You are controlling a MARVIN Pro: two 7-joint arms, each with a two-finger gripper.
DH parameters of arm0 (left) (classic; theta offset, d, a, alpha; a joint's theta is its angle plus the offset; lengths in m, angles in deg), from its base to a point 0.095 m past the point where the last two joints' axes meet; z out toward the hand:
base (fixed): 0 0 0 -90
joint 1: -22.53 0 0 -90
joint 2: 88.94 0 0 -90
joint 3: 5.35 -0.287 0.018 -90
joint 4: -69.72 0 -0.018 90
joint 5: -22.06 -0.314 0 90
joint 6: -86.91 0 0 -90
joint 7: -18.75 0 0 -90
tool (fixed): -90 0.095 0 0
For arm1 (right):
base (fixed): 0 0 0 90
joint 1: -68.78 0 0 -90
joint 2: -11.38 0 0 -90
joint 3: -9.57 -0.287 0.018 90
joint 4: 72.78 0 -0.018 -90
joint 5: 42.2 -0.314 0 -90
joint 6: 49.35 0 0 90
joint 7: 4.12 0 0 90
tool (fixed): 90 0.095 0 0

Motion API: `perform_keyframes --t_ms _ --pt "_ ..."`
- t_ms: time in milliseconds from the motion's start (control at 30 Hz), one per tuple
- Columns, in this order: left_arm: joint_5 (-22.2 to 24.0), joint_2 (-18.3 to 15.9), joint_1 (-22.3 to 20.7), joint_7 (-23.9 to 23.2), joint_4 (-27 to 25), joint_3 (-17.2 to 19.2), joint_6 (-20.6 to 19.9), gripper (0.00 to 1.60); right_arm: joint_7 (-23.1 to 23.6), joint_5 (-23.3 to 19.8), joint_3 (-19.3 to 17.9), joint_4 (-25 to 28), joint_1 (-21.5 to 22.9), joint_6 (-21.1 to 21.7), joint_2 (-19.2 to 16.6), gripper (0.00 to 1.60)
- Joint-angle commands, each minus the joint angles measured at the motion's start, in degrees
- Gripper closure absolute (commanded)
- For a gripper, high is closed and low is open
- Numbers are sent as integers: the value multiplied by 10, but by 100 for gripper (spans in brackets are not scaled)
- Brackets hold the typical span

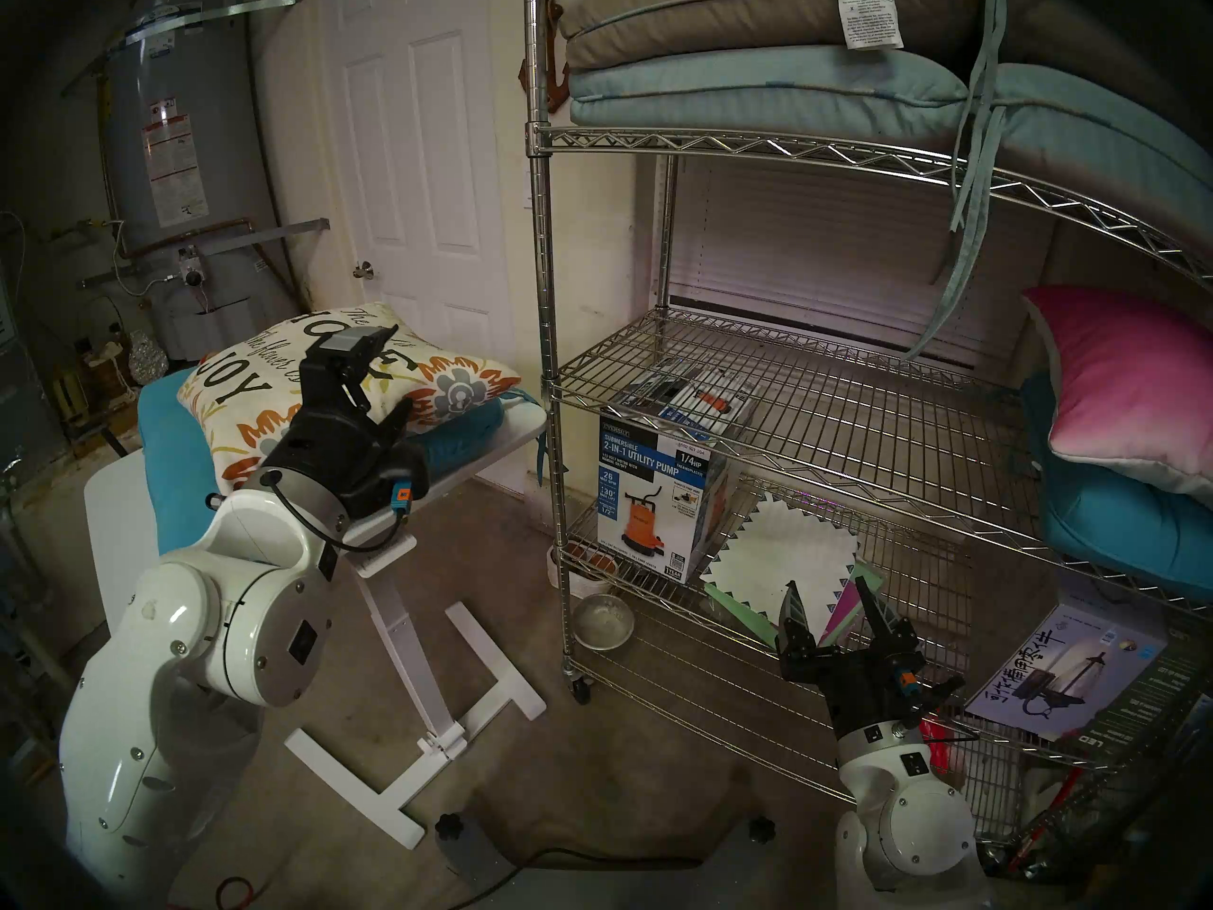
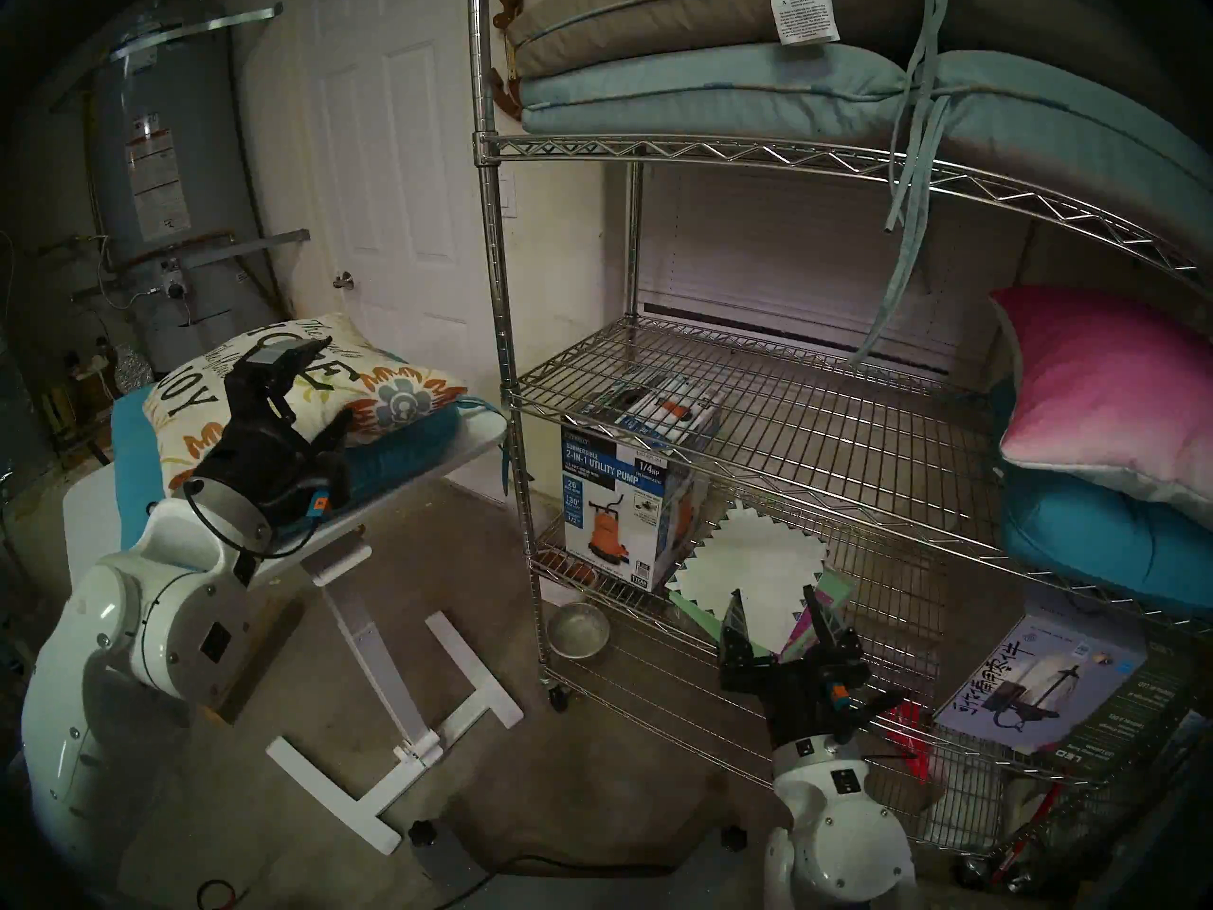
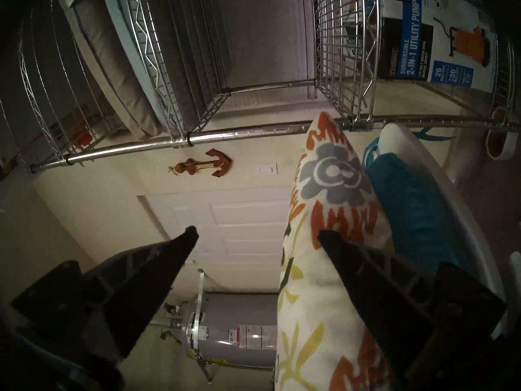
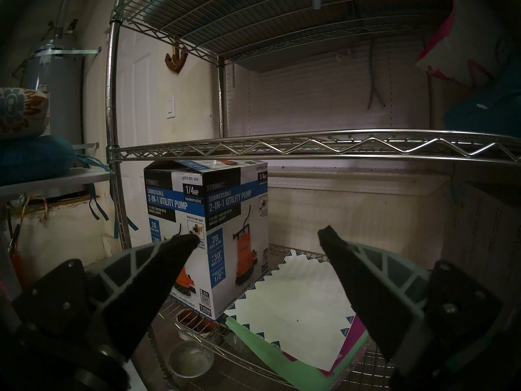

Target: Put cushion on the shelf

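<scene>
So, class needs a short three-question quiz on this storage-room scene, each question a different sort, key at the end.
1. True or false: the left gripper is shut on the floral cushion.
2. What lies directly under that cushion? A) pink pillow B) teal seat cushion C) pump box
3. Fill in: the right gripper is ____ and holds nothing, in front of the wire shelf.

Key: 1 false, its jaws stand open at the cushion's edge; 2 B; 3 open.
</scene>
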Motion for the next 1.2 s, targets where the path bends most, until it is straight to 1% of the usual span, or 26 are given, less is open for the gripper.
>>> perform_keyframes --t_ms 0,100,200,367,467,567,667,833,900,933,1000,1033,1167 --pt "9 -12 -22 -6 -15 62 1 0 1 0 0 10 1 -2 -1 0" --pt "16 -17 -29 -16 -15 79 6 0 1 0 0 10 1 -2 -1 0" --pt "24 -23 -35 -26 -15 87 12 0 1 0 0 10 1 -2 -1 0" --pt "34 -26 -45 -40 -15 86 17 0 1 0 0 10 1 -2 -1 0" --pt "39 -22 -49 -56 -15 70 15 0 1 0 0 11 1 -1 -1 0" --pt "41 -19 -51 -60 -15 59 13 0 1 0 0 11 1 -1 -1 0" --pt "38 -13 -58 -62 -15 38 8 0 1 0 0 11 1 -1 -1 0" --pt "45 -11 -76 -57 -15 9 16 0 1 0 0 10 1 -2 -1 0" --pt "46 -10 -79 -55 -15 2 19 0 1 0 0 10 1 -2 -1 0" --pt "49 -8 -89 -53 -15 -9 19 0 1 0 0 10 1 -2 -1 0" --pt "50 -6 -93 -52 -15 -14 19 0 1 0 0 10 1 -2 -1 0" --pt "61 3 -107 -46 -15 -24 20 0 1 0 0 10 1 -2 -1 0" --pt "59 3 -121 -44 -15 -36 20 0 1 0 0 10 1 -2 -1 0"
